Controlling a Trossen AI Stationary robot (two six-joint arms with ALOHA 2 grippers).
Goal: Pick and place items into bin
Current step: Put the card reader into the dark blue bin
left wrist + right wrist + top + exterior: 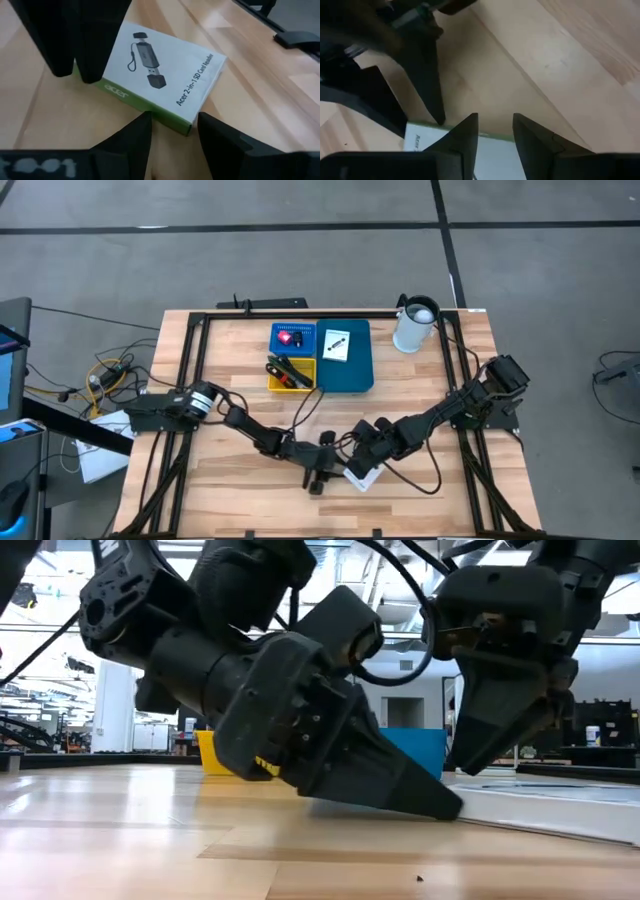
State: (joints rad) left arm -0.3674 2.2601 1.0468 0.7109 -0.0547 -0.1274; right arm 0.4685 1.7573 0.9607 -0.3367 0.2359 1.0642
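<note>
A white Acer card-reader box (160,75) with a green side lies flat on the table near its near edge (360,477). My left gripper (174,125) is open, low over the wood, with one corner of the box between its fingertips. My right gripper (495,125) is open too and stands over the box's same green edge (492,135), farther along, pointing down. In the blue bin (357,370) lie a red-pink piece (293,338) and a white card (337,345). Pen-like tools (288,372) sit in its yellow compartment. My left gripper comes in slanting low from the table's left, and its fingertips (146,120) stand at the box's green side beside a corner (191,127); I cannot tell whether they touch it. My right gripper's fingertips (92,75) come down from above at the box's far corner; touch cannot be told.
A white jug (413,325) stands at the far right corner, beside the bin. Black frame rails (190,370) run along the table's left, right and far sides. Cables trail off the left edge. Bare wood lies between the box and the bin.
</note>
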